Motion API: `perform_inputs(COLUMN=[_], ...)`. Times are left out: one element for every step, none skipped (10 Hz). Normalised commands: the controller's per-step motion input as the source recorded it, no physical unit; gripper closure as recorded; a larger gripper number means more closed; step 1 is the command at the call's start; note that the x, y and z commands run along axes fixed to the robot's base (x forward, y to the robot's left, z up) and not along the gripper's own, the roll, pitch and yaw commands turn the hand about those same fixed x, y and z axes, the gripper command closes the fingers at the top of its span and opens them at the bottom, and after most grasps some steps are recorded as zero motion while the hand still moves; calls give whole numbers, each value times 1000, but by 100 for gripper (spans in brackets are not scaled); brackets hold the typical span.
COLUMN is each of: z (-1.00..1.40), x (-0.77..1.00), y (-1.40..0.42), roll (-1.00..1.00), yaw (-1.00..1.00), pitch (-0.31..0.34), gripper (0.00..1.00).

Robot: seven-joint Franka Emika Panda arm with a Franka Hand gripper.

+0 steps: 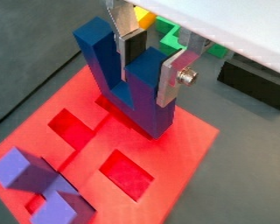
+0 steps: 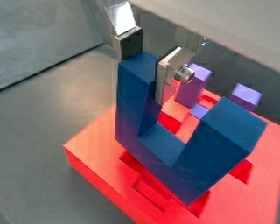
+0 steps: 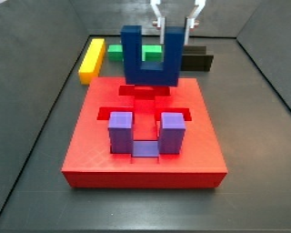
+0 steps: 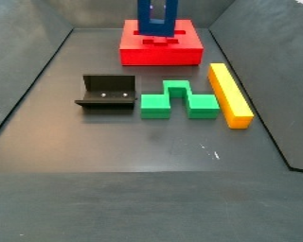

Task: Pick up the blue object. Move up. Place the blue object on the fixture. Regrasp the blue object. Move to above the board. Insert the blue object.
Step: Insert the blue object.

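in a side view the yellow bar (image 3: 92,58) lies along the left edge of the floor, beyond the board's far left corner, with the green notched block (image 3: 116,52) just beside it. the board (image 3: 94,146), a big red slab, sits mid-floor. a purple u-shaped block (image 3: 139,133) is seated in a recess near the board's front edge, prongs up. over the board's far half the blue object (image 3: 149,58) is held upright, prongs up, base in the air above the recess near the far edge. the gripper (image 3: 177,20) comes down from above at the block's right prong. the fixture (image 3: 199,61) lies beyond the board's far right corner, partly hidden behind the blue block.

in a wrist view the gripper (image 1: 153,58) has its silver fingers (image 1: 174,77) clamped on one prong of the blue object (image 1: 108,61), so it is gripping the block. red board (image 1: 178,149) below, open recesses showing, purple block (image 1: 35,182) at its near corner. green block (image 1: 170,37) and fixture (image 1: 257,82) show past the board's edge.

in a side view from the opposite end, the fixture (image 4: 106,95) sits left, the green block (image 4: 177,100) mid, the yellow bar (image 4: 229,93) right, all well apart from the board (image 4: 162,47) at the far edge, blue object (image 4: 157,17) held above it.
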Motion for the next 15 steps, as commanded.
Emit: perform_inputs(z=[0, 0, 0, 0, 0, 0, 0, 0, 0, -134, -163, -140, -123, -174, -231], x=[54, 0, 0, 0, -6, 0, 0, -74, -160, -169, -94, -29, 0, 0, 0], y=[0, 0, 0, 23, 0, 0, 0, 0, 0, 0, 0, 0, 0, 0, 0], roll=[6, 13, 46, 20, 19, 16, 29, 14, 0, 34, 84, 120, 101, 131, 144], yaw=[214, 186, 217, 249, 217, 214, 234, 180, 20, 0, 0, -54, -51, -49, -34], pitch=[0, 0, -37, -30, -4, -19, -20, -14, -29, -29, -4, 0, 0, 0, 0], gripper=[100, 100, 100, 100, 100, 100, 100, 100, 100, 100, 100, 100, 100, 100, 100])
